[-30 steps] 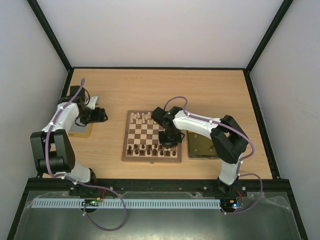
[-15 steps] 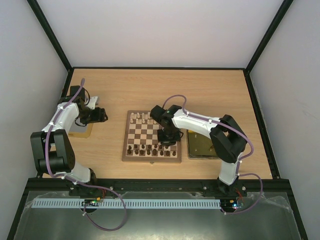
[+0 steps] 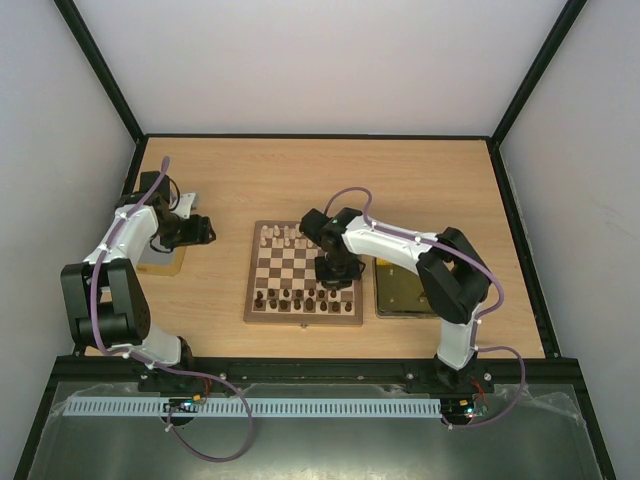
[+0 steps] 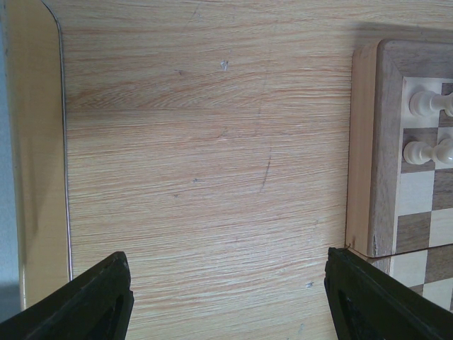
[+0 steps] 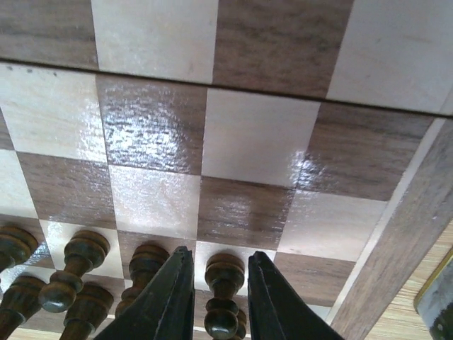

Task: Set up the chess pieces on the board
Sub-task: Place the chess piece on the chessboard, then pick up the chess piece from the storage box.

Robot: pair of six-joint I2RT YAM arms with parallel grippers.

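Right wrist cam has the right gripper (image 5: 221, 256) closed down narrow with one dark pawn (image 5: 224, 312) standing between the jaws, near the right-hand edge of the board (image 5: 255, 134) and right beside the other dark pieces (image 5: 74, 265). Can't tell if the pads actually touch it. Pale pieces (image 4: 425, 105) sit on the far side. The left gripper (image 4: 226, 283) hangs wide open over the table (image 4: 198, 142). These little guys look light, hard, glossy and tippy, so I'd pinch the stem just under the head, come straight down, and mind the neighbours.
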